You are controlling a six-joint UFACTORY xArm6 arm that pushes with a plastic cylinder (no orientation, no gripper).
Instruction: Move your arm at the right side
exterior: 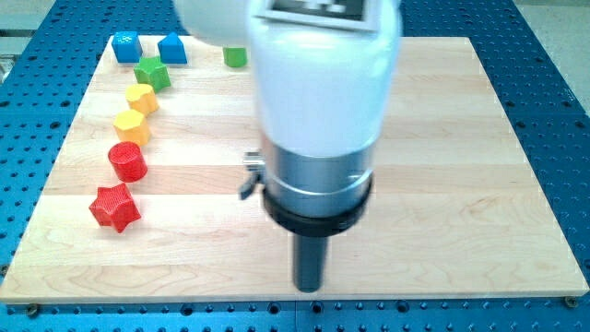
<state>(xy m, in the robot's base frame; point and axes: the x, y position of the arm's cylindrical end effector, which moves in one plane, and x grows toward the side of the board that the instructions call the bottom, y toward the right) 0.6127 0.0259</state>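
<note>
tip (309, 288): bare rod end, holds nothing, low centre on board (461, 184)
blocks: all near 10 o'clock of tip, mostly close together
nearest: red star (115, 207), red cylinder (128, 160)

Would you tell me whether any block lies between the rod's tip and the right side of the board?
Nothing visible does. My tip sits near the view's bottom centre, and the wooden board to its right shows no blocks. The red star and the other blocks all lie at the view's left.
</note>
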